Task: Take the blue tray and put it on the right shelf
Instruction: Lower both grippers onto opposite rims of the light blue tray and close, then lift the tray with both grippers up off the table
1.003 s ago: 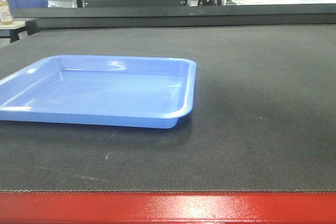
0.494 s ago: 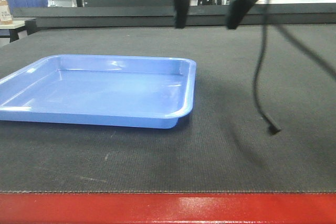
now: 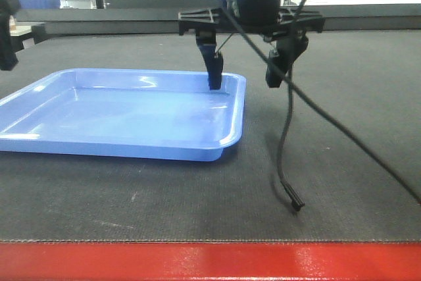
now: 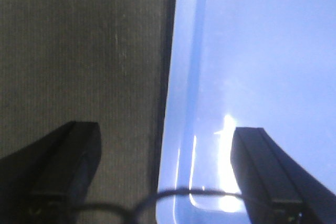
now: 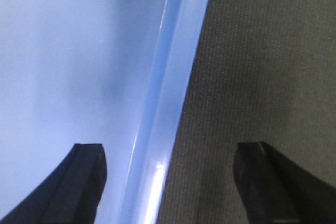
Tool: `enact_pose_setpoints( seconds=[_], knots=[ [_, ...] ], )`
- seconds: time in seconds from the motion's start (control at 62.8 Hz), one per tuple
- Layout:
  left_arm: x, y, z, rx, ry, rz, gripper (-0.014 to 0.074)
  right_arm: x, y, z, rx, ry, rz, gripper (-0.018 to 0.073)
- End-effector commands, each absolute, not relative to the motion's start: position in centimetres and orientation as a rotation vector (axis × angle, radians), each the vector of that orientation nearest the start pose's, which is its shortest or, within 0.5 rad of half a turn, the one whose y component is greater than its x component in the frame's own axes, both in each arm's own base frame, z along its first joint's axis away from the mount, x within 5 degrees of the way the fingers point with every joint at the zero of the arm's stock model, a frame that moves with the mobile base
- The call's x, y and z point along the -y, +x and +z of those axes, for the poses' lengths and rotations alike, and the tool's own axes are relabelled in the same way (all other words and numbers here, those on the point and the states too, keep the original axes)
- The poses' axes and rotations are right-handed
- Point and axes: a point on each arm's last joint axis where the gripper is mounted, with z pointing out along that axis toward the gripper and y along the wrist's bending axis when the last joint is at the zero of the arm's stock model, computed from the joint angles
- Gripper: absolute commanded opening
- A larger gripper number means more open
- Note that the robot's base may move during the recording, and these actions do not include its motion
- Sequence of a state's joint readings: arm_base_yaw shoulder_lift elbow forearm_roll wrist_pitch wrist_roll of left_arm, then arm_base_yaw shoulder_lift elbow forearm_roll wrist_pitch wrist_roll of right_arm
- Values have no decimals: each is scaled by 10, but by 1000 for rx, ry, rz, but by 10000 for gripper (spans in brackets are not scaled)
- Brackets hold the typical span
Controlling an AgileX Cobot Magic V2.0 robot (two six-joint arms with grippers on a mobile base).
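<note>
Right gripper (image 3: 244,85) hangs spread wide astride the right rim of the tray (image 3: 118,116), one finger inside it and the other over the mat (image 3: 348,136). Left gripper (image 4: 168,182) is equally wide across the left rim, one finger above the mat, one above the tray floor. The tray lies flat on the mat, left of centre, and a cable (image 3: 284,156) droops from the right arm onto the mat.
</note>
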State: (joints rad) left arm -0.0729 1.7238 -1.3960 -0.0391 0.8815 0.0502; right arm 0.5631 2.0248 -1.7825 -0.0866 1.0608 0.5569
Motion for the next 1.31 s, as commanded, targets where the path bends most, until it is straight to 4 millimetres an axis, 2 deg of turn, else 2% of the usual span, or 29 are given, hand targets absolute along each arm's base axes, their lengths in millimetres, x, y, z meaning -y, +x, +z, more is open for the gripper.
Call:
enact_pose_setpoints(
  seconds=[0.0, 0.287, 0.494, 0.573, 0.701, 0.86, 1.003, 1.099, 1.226, 1.29],
  knots=[
    [31, 377, 294, -2582, 113, -73, 421, -226, 380, 284, -2690, -36, 218, 589],
    [32, 396, 264, -2631, 112, -71, 421, -231, 387, 267, -2706, -36, 223, 589],
    [32, 401, 252, -2649, 111, -70, 421, -234, 391, 252, -2735, -36, 208, 585],
    [33, 402, 249, -2658, 108, -76, 421, -235, 391, 247, -2751, -35, 205, 552],
    [34, 403, 245, -2668, 95, -97, 403, -236, 391, 245, -2758, -34, 205, 426],
    [34, 404, 241, -2681, 95, -97, 283, -235, 390, 244, -2777, -35, 190, 209],
    [34, 405, 241, -2678, 94, -98, 83, -235, 390, 245, -2780, -34, 187, 22],
    [34, 405, 241, -2678, 94, -98, -58, -235, 390, 250, -2768, -33, 196, 26],
    [36, 402, 244, -2713, 95, -113, -41, -233, 388, 263, -2748, -33, 201, 25],
    [37, 401, 252, -2730, 103, -116, -41, -231, 386, 274, -2728, -37, 195, 25]
  ],
)
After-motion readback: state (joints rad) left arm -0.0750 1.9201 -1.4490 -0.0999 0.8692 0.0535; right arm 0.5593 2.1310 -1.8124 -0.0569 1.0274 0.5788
